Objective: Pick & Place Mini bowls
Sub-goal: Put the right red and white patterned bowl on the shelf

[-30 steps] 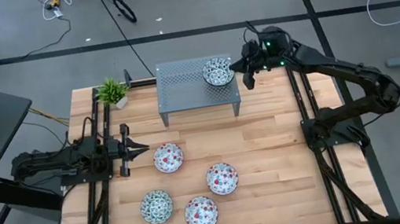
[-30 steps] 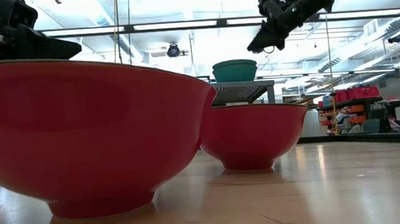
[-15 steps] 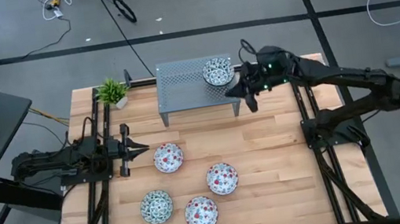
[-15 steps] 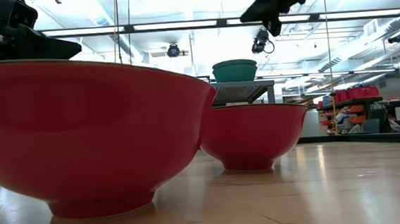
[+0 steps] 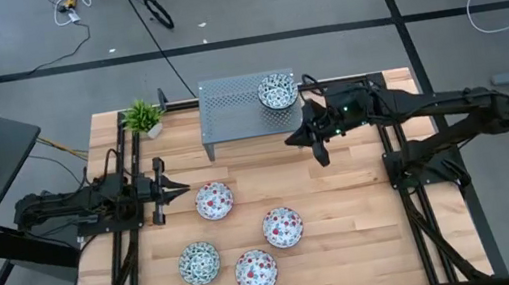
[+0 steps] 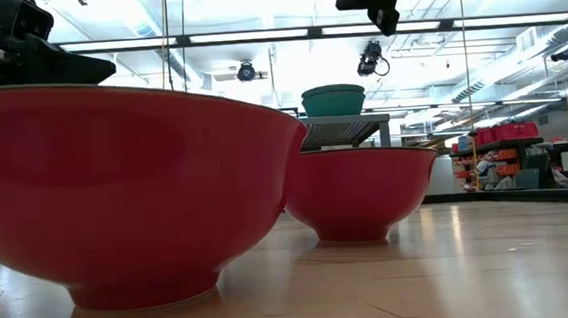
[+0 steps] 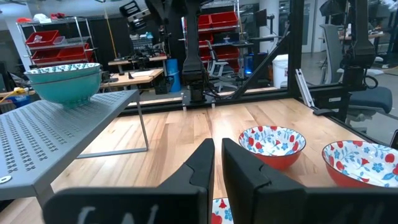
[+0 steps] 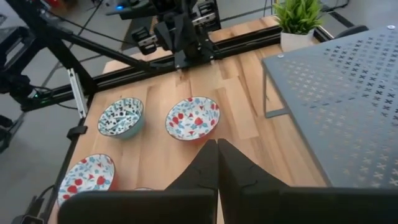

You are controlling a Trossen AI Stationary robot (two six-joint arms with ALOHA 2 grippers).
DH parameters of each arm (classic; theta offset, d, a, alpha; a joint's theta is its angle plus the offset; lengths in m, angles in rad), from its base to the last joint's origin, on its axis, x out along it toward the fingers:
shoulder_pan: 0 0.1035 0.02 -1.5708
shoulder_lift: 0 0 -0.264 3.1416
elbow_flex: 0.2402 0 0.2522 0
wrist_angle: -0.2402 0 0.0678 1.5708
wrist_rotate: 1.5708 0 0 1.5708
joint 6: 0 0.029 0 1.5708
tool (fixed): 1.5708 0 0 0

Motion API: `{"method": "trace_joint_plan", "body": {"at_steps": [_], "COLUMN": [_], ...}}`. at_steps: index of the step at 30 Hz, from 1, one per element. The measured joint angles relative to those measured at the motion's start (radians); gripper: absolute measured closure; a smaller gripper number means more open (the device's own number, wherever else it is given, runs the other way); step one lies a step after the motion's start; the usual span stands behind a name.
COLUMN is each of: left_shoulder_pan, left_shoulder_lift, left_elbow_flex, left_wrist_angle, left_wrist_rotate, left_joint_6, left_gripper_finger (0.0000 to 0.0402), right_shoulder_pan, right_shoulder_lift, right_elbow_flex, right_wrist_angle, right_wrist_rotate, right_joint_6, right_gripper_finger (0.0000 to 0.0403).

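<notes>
Wooden planks make up the table (image 5: 346, 210), with grey floor and loose cables around it. On the table lie four mini bowls loose: three with red-and-blue flowers (image 5: 214, 201) (image 5: 282, 227) (image 5: 256, 271) and one green-teal (image 5: 198, 263). They sit as a cluster in the near middle, apart from each other. On the grey perforated stand (image 5: 230, 111), at its right end, sit more teal mini bowls (image 5: 276, 91); from above it looks like one, but my left wrist view shows two nested there (image 7: 64, 78). So I count six mini bowls in all.

My right gripper (image 5: 321, 153) hangs in the air just off the stand's front right corner, above bare wood, with its two fingers pressed together and nothing between them; my right wrist view shows the closed tips (image 8: 217, 149) over the table, the stand beside them and three bowls farther off.

My left gripper (image 5: 178, 186) hangs still in the air near the left side of the table, pointing toward the nearest red bowl without touching it. Its fingers are almost together, a thin gap between them, holding nothing.

One small potted plant (image 5: 143, 117) stands by the stand's left end.
</notes>
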Motion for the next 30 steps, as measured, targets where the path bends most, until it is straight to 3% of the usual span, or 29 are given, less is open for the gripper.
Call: {"method": "trace_joint_plan", "body": {"at_steps": [30], "left_shoulder_pan": [0.000], "left_shoulder_lift": [0.000], "left_elbow_flex": [0.000], "left_wrist_angle": [0.000], "left_wrist_rotate": [0.000], "left_joint_6": [0.000], "left_gripper_finger": [0.0365], "right_shoulder_pan": [0.171], "right_shoulder_lift": [0.000], "right_elbow_flex": [0.000], "right_wrist_angle": [0.000], "right_wrist_rotate": [0.062], "right_joint_6": [0.031], "right_gripper_finger": [0.0403]}}
